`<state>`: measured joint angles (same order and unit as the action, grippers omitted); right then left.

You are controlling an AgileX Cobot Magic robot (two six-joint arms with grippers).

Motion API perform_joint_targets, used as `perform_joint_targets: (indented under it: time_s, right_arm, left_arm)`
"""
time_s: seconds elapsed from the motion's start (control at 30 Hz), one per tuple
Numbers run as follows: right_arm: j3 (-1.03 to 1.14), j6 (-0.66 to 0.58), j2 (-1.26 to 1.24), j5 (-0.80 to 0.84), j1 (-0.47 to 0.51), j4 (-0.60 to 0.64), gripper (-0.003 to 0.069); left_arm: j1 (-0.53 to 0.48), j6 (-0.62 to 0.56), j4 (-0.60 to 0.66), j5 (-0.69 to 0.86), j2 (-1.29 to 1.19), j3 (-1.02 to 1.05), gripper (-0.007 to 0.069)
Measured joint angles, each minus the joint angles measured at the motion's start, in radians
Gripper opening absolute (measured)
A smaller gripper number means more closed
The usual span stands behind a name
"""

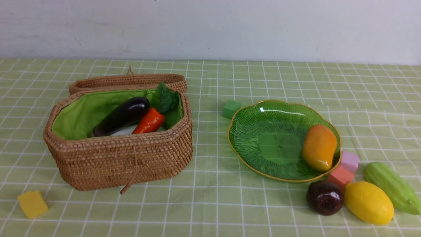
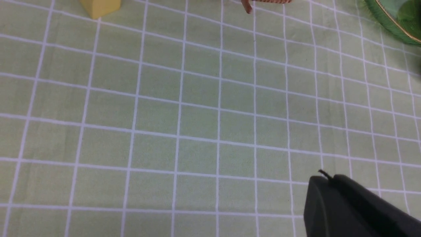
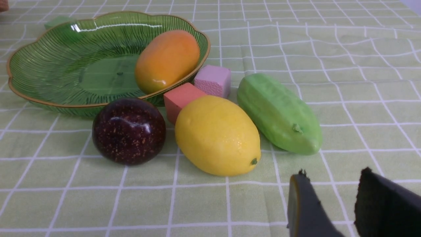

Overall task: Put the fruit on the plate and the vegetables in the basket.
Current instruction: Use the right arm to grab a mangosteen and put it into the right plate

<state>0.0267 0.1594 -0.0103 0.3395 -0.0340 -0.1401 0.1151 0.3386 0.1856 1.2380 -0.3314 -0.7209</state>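
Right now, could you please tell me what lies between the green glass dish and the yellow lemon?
A red foam cube lies between the green glass dish and the yellow lemon, as the right wrist view shows.

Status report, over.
Left end effector shut, right open, both empty. Mango plated; purple ball, lemon, gourd outstanding. Red cube crowds lemon.

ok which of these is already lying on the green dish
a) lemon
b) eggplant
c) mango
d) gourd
c, the mango rests inside the dish, at its right side.
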Motion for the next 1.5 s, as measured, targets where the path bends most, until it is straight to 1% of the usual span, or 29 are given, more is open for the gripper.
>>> perform_joint_targets:
  time_s: [0.1,0.17,0.2,0.23,0.27,0.37,0.4,0.47,0.53,0.57,0.63,0.73,0.83,0.93,1.5]
  right_arm:
    - [0.0,0.0,0.0,0.0,0.0,0.0,0.0242]
    - [0.0,0.0,0.0,0.0,0.0,0.0,0.0242]
    - [0.0,0.0,0.0,0.0,0.0,0.0,0.0242]
    - [0.0,0.0,0.0,0.0,0.0,0.0,0.0242]
    - [0.0,0.0,0.0,0.0,0.0,0.0,0.0242]
    - [0.0,0.0,0.0,0.0,0.0,0.0,0.0242]
    - [0.0,0.0,0.0,0.0,0.0,0.0,0.0242]
    - [0.0,0.0,0.0,0.0,0.0,0.0,0.0242]
    - [0.0,0.0,0.0,0.0,0.0,0.0,0.0242]
    - [0.0,0.0,0.0,0.0,0.0,0.0,0.0242]
    - [0.0,0.0,0.0,0.0,0.0,0.0,0.0242]
    - [0.0,0.0,0.0,0.001,0.0,0.0,0.0242]
    - [0.0,0.0,0.0,0.001,0.0,0.0,0.0242]
    - [0.0,0.0,0.0,0.001,0.0,0.0,0.0242]
    - [0.0,0.0,0.0,-0.005,0.0,-0.004,0.0242]
  left_arm:
    - [0.0,0.0,-0.062,-0.022,0.0,0.001,-0.0013]
    - [0.0,0.0,-0.132,-0.13,0.0,0.019,-0.0013]
    - [0.0,0.0,-0.144,-0.155,0.0,0.029,-0.0013]
    - [0.0,0.0,-0.167,-0.209,0.0,0.045,-0.0013]
    - [0.0,0.0,-0.215,-0.331,0.009,0.085,-0.0013]
    - [0.0,-0.001,-0.254,-0.573,0.061,0.182,-0.0013]
    - [0.0,-0.001,-0.259,-0.619,0.084,0.205,-0.0013]
    - [0.0,-0.006,-0.264,-0.774,0.153,0.303,-0.0013]
    - [0.0,-0.014,-0.266,-0.842,0.186,0.362,-0.0013]
    - [0.0,-0.021,-0.266,-0.908,0.247,0.442,-0.0013]
    - [0.0,-0.022,-0.266,-0.936,0.31,0.54,-0.0013]
    - [0.0,-0.024,-0.268,-0.942,0.339,0.668,-0.0013]
    - [0.0,-0.024,-0.268,-0.896,0.34,0.741,-0.0013]
    - [0.0,-0.026,-0.27,-0.838,0.34,0.75,-0.0013]
    - [0.0,-0.026,-0.285,-0.83,0.34,0.749,-0.0005]
